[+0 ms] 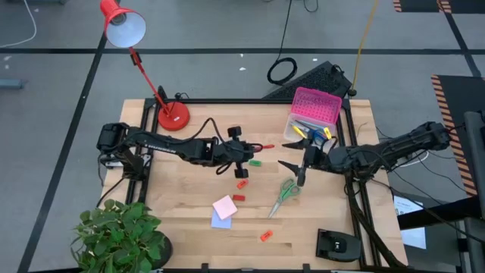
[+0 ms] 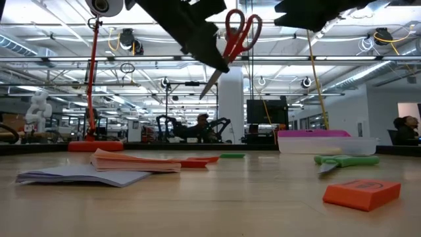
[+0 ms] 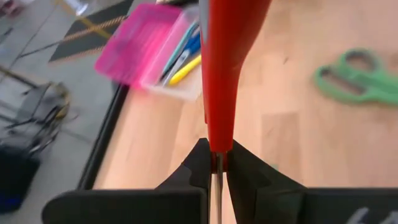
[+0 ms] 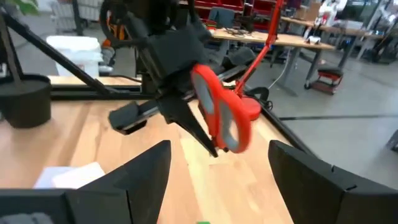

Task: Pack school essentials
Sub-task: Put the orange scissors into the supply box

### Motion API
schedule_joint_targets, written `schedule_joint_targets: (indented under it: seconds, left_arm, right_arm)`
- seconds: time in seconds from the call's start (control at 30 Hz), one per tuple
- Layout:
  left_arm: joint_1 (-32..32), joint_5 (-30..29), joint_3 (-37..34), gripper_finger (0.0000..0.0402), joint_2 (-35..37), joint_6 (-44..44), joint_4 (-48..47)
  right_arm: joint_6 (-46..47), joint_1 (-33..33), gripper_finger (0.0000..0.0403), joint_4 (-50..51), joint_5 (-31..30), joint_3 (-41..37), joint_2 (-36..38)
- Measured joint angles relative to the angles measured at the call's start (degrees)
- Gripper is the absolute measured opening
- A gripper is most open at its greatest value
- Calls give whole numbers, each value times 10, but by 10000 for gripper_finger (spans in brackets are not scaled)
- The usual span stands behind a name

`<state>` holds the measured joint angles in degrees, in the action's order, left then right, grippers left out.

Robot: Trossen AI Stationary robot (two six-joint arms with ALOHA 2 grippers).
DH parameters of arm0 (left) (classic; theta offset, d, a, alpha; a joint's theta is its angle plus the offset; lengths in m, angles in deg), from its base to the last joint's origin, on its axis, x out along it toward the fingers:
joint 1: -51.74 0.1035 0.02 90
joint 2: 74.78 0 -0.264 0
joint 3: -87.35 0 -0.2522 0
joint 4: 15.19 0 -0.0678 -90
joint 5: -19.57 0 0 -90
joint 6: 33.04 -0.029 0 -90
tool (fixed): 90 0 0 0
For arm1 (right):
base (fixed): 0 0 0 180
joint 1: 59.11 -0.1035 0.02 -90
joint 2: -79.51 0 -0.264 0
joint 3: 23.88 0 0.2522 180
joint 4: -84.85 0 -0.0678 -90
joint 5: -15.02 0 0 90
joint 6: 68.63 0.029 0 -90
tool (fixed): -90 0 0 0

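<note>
My left gripper is shut on red-handled scissors and holds them high over the table's middle. My right gripper stands open just to their right, its fingers facing the scissors without touching them. Green-handled scissors lie flat on the table. A pink sticky pad rests on a lavender one. Small red erasers and a green one lie around them. My left gripper pinches the scissors' closed blades between its two fingers, just below the red handles. The scissors are lifted clear and tilted. Their handles are up and toward the table's right, and the blade tip points down.
A clear box with a pink lid, holding pens, stands at the back right. A red desk lamp stands at the back left, a potted plant at the front left corner and a black device at the front right.
</note>
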<state>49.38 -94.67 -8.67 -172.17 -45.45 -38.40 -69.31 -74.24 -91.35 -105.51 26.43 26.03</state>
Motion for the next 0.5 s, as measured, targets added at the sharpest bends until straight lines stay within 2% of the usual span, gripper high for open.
schedule_joint_targets:
  seconds: [0.27,0.5]
  left_arm:
    - [-16,-18,0,26,0,-2,-59]
    - [-32,-18,0,26,0,6,-91]
  right_arm:
    - [-63,0,260,-22,-12,27,-64]
    - [-125,0,226,-27,-10,55,-135]
